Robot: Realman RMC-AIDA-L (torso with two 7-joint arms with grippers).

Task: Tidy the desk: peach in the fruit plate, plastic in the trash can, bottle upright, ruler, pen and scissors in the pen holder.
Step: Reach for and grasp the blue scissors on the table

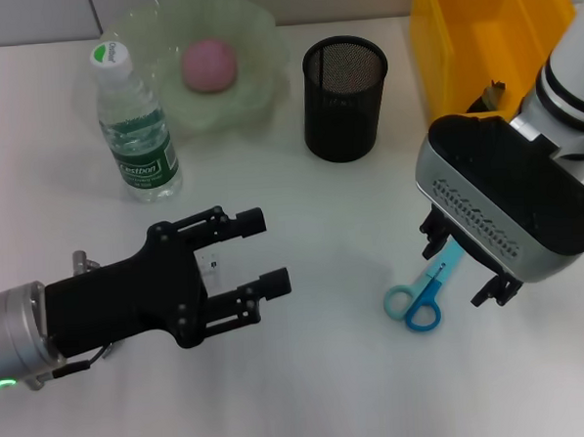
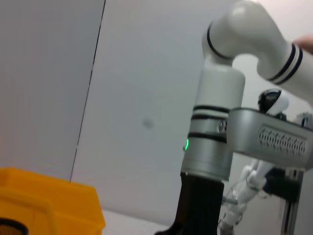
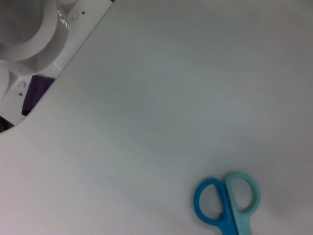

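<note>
Blue and teal scissors (image 1: 416, 303) lie flat on the white desk, also seen in the right wrist view (image 3: 227, 201). My right gripper (image 1: 465, 266) hangs just over their blade end, fingers apart, one on either side of the blades. My left gripper (image 1: 264, 251) is open and empty over the middle of the desk. The water bottle (image 1: 135, 124) stands upright at the back left. The pink peach (image 1: 209, 64) lies in the green fruit plate (image 1: 253, 44). The black mesh pen holder (image 1: 344, 98) stands at the back centre. The pen is out of view; a clear piece, perhaps the ruler, shows partly under my left gripper.
The yellow trash bin (image 1: 478, 28) stands at the back right, behind my right arm, and shows in the left wrist view (image 2: 49, 203). The desk edge shows in the right wrist view (image 3: 44, 98).
</note>
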